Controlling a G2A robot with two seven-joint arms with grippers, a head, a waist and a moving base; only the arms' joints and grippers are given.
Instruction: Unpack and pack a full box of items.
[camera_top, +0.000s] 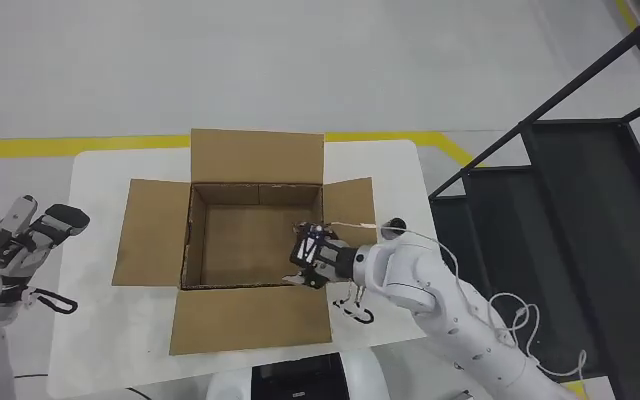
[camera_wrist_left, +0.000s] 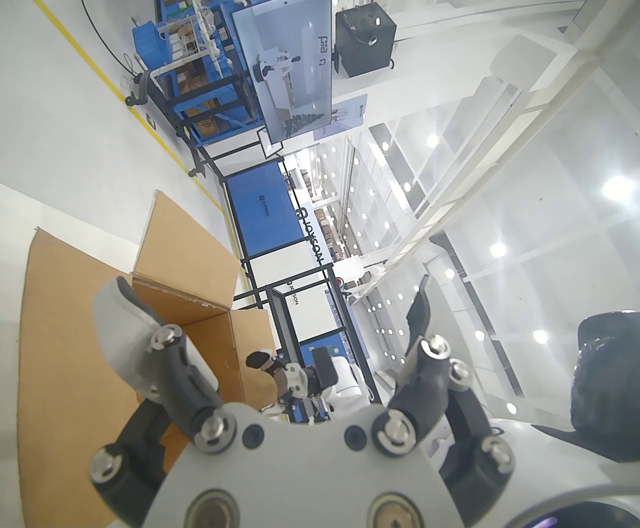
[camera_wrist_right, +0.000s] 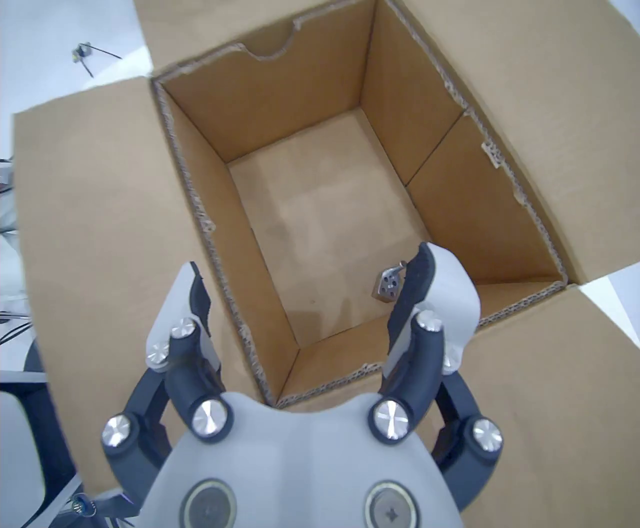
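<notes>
An open cardboard box (camera_top: 250, 245) stands in the middle of the white table (camera_top: 100, 170) with all of its flaps folded out. My right gripper (camera_top: 312, 255) hangs open over the box's near right corner, nothing between its fingers (camera_wrist_right: 425, 280). On the box floor beside one fingertip lies a small grey metal part (camera_wrist_right: 387, 290); the rest of the floor (camera_wrist_right: 310, 210) is bare cardboard. My left gripper (camera_top: 38, 235) is open and holds nothing. It sits off the table's left side, tilted up toward the room, with a box flap (camera_wrist_left: 75, 310) beside it.
A small black loop with wire (camera_top: 355, 310) hangs from the right gripper, and another black loop hangs from the left gripper. Dark metal stairs (camera_top: 560, 200) rise to the right of the table. A yellow floor line (camera_top: 100, 145) runs behind.
</notes>
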